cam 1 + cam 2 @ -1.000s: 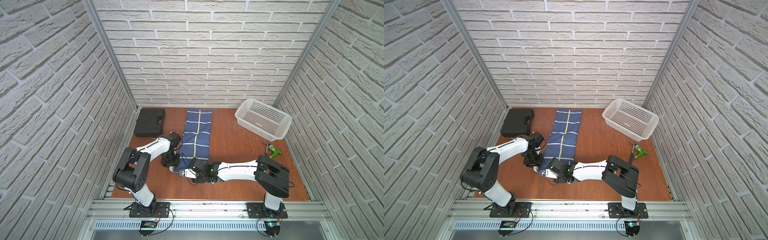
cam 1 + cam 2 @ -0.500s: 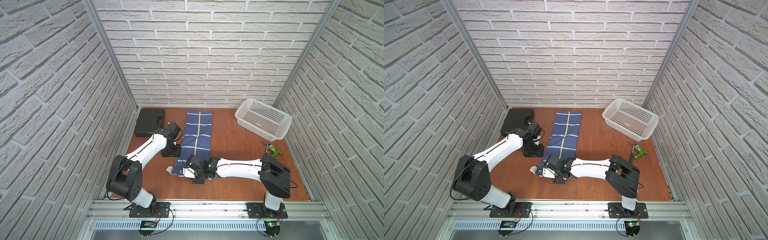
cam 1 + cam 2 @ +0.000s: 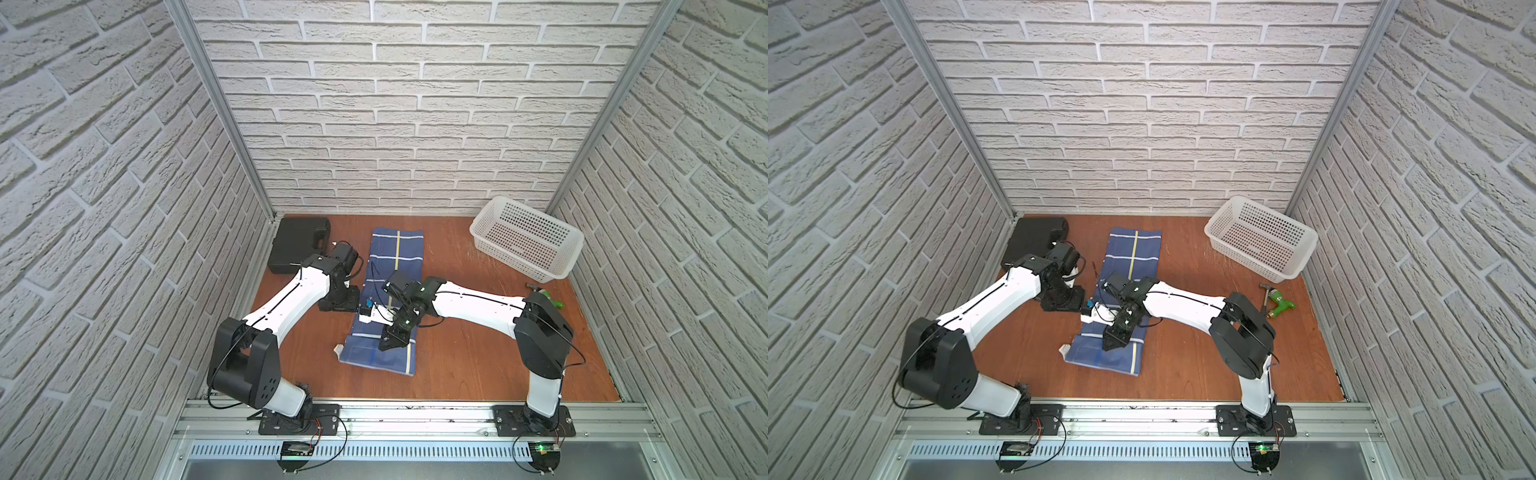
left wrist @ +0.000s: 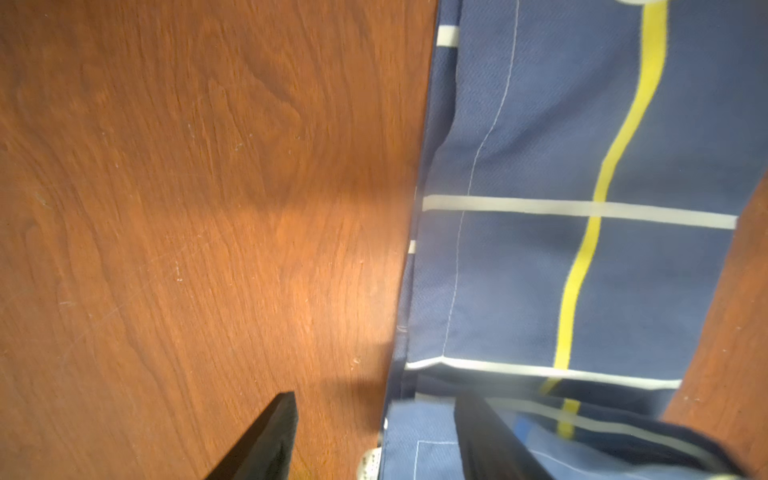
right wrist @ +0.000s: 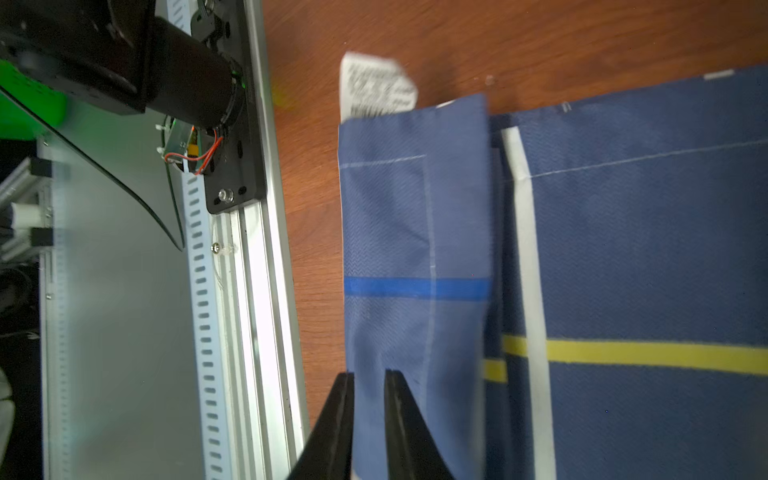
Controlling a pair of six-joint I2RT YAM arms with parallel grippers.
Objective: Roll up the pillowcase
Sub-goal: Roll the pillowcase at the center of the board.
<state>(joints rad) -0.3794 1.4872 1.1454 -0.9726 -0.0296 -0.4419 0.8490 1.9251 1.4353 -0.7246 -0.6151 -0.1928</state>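
One pillowcase (image 5: 623, 249) on the table

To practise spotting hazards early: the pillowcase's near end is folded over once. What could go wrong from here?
1. The right gripper is empty above the folded near edge of the navy-blue striped cloth pillowcase. The corner with the white printed label is free, so the roll may skew.
2. The left gripper is open astride the side edge, holding nothing, so the cloth may drag instead of rolling.
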